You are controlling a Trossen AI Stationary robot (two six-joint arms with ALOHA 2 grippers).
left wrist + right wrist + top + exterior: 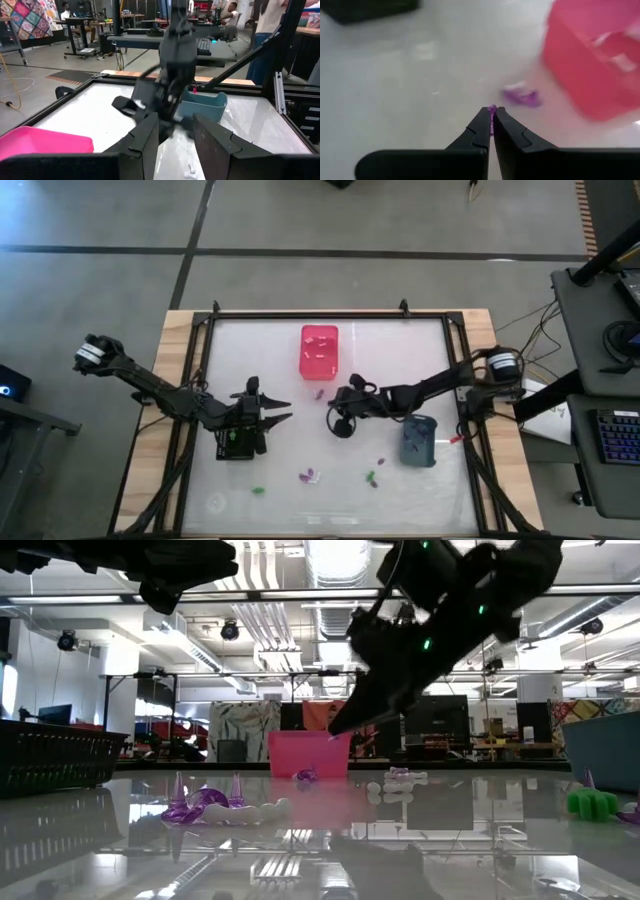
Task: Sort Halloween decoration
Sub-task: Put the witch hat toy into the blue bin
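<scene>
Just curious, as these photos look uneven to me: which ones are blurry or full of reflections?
Left wrist view: the other arm is smeared. Right wrist view: the pink bin and a loose purple piece look soft. Low view: the glossy table mirrors the ceiling lights. High view: evenly lit.

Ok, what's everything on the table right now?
Pink plastic bin: one, pink, table's far end, white bits inside.
Grey-blue plastic bin: one, grey-blue, right side.
Black slatted basket: one, black, left side.
Loose purple piece: one, purple, beside pink bin.
Purple-and-white cluster: one, opposite end.
Green pieces: about three, green, opposite end.
Left tool: open, empty.
Right tool: shut on tiny purple piece, centre.
</scene>
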